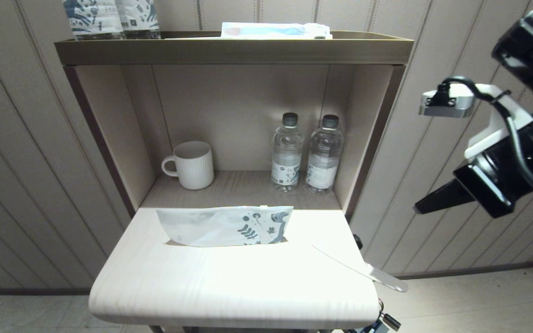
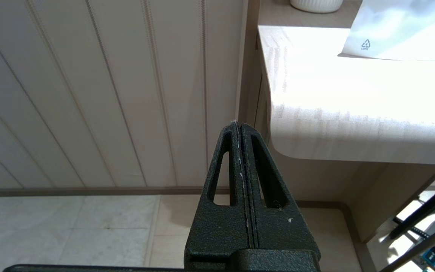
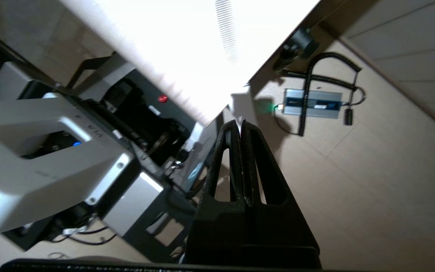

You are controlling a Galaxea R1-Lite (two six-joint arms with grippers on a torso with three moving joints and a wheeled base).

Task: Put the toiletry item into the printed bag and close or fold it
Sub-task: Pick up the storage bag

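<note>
Your printed bag (image 1: 224, 226) lies flat at the back of the pale tabletop (image 1: 229, 286), leaf print toward your right. The toiletry item (image 1: 363, 270), a slim white stick, rests at the tabletop's right edge, its rounded end overhanging. Your right tool (image 1: 418, 209) hangs beside the tabletop, fingers pressed together, empty. Your left tool (image 2: 239, 124) sits low by the tabletop's left side, also pressed together.

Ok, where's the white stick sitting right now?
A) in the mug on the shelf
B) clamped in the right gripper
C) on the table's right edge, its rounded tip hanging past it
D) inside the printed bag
C: the toiletry item lies bare on the table to the right of the printed bag, its wide end past the edge; the right gripper hangs shut and empty off to the side.
</note>
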